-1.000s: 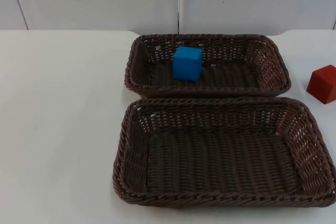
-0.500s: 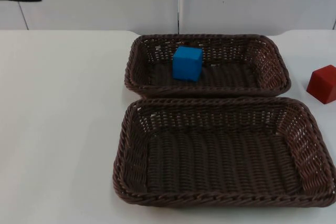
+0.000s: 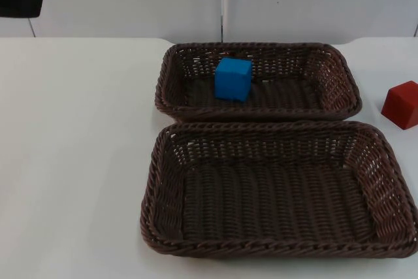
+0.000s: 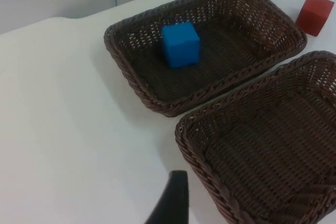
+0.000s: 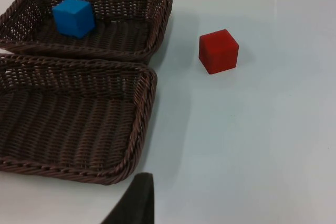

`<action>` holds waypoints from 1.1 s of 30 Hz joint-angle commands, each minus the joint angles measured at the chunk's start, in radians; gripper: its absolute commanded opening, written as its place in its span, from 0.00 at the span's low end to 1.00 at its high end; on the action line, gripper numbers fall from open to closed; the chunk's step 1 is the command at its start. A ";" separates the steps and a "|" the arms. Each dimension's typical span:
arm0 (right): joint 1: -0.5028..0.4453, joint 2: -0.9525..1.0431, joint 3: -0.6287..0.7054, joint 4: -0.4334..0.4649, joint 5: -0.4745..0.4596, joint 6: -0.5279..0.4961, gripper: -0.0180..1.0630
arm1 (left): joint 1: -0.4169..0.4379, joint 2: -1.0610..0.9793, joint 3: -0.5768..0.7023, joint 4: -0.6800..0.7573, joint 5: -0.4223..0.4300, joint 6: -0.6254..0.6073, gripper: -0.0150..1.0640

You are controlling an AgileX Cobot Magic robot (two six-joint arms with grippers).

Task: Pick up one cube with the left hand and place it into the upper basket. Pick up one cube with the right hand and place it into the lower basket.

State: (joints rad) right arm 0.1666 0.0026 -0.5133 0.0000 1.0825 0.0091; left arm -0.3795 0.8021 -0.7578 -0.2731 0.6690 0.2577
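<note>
While the blue cube [image 3: 233,78] sits in the upper basket [image 3: 339,89] | red cube [image 3: 401,104] on worktop [image 3: 78,161] right edge, lower basket [image 3: 153,187] empty | left gripper [image 4: 170,203], right gripper [image 5: 134,200]: fingers' opening unclear | next: right-hand pick of red cube.

Open table around red cube [image 5: 218,51]

My top camera looks down and forward over both baskets. My wrist cameras look down from opposite sides, sharing the blue cube [image 3: 233,78] and red cube [image 5: 218,51].
</note>
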 commanded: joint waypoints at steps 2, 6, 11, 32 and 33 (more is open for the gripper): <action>-0.006 -0.003 -0.002 0.000 -0.007 0.001 0.99 | -0.002 -0.004 0.004 0.005 0.001 -0.002 0.75; -0.006 -0.003 -0.002 0.000 -0.007 0.001 0.99 | -0.002 -0.004 0.004 0.005 0.001 -0.002 0.75; -0.006 -0.003 -0.002 0.000 -0.009 0.001 0.99 | -0.002 -0.004 0.004 0.011 -0.001 -0.002 0.75; -0.006 0.421 -0.073 0.000 -0.232 0.031 0.99 | -0.002 -0.004 0.004 0.020 -0.008 -0.002 0.75; -0.006 0.463 -0.093 0.000 -0.240 0.031 0.99 | -0.002 -0.004 0.004 0.020 -0.008 -0.002 0.75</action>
State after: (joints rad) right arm 0.1666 0.4074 -0.5781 0.0062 0.8774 0.0346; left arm -0.3795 0.8021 -0.7578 -0.2582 0.6689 0.2577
